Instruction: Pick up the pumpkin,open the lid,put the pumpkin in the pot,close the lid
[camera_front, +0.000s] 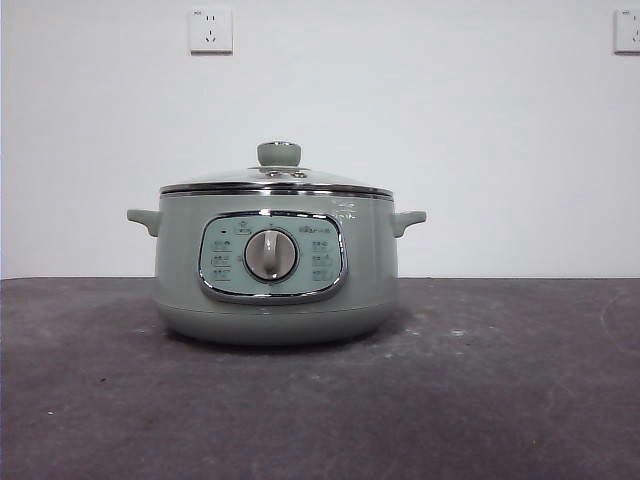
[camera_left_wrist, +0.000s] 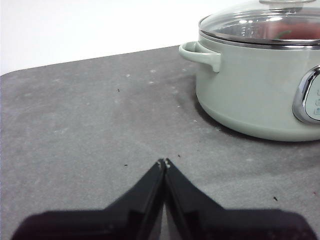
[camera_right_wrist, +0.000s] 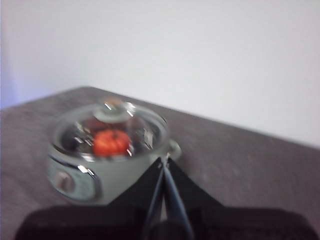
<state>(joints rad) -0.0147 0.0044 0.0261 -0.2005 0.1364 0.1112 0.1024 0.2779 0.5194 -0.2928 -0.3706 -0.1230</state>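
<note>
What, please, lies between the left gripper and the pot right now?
Only bare grey table: the left wrist view shows nothing standing between the shut left gripper and the pot.

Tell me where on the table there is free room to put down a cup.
The table is bare in front of the pot and on both of its sides, out to the edges. The left gripper sits low over one side patch, fingers shut. The only taken spot is the middle, where the pot stands with its lid on.
</note>
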